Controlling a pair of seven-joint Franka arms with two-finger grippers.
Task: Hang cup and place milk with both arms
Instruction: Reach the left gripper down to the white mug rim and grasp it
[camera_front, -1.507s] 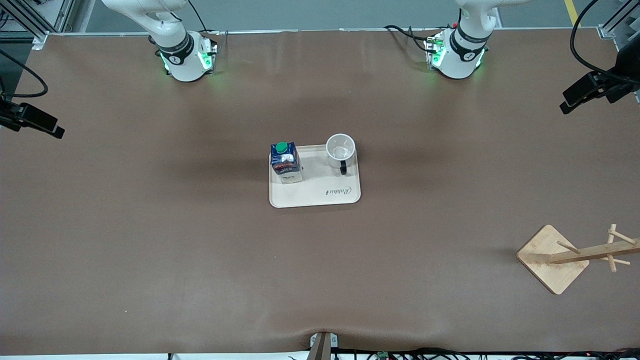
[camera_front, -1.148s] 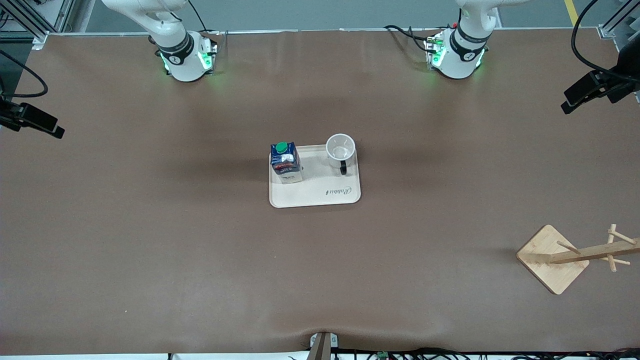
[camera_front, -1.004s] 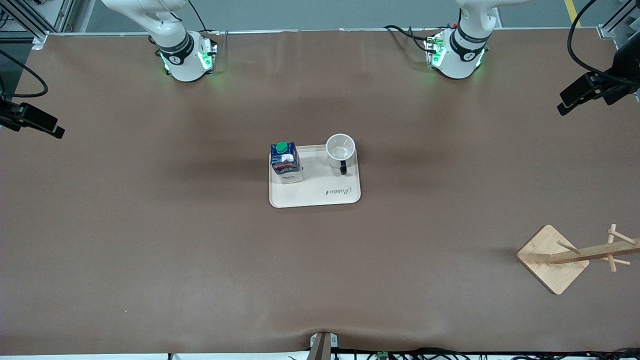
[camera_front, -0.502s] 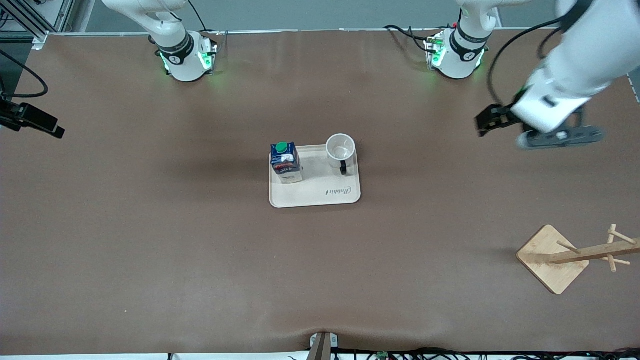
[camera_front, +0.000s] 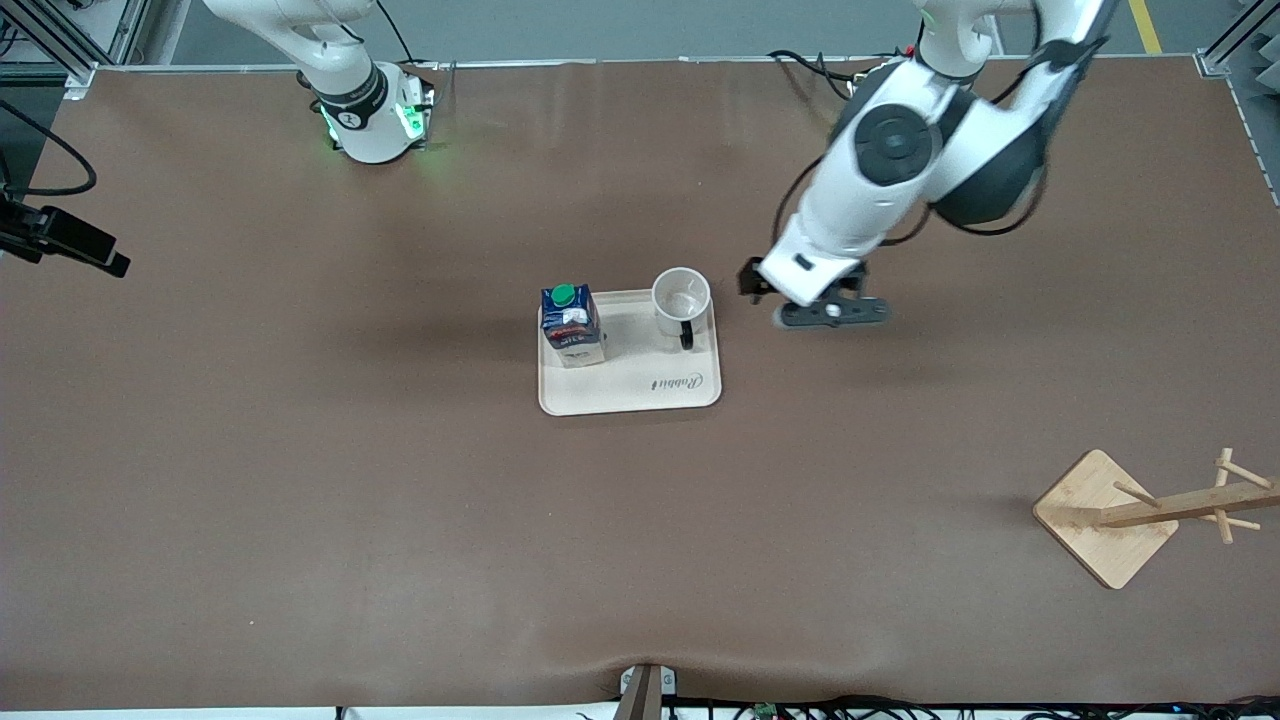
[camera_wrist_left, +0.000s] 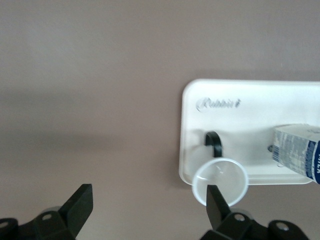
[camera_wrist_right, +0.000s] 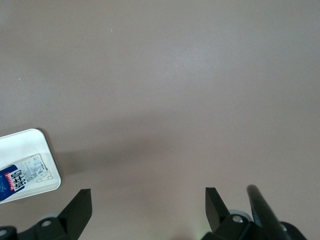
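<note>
Front camera sits high, facing both robot bases along the frame's top edge, covering the whole table (camera_front: 300, 480). Both wrist cameras look straight down, closer in. All three views share the tray (camera_front: 640, 395) (camera_wrist_left: 250, 95) (camera_wrist_right: 25, 142); the right wrist view catches only its corner at the frame's lower left.

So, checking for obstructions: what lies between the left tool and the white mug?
Nothing: the left wrist view shows only bare brown table and the cream tray's rim between the open left tool and the white black-handled mug.
</note>
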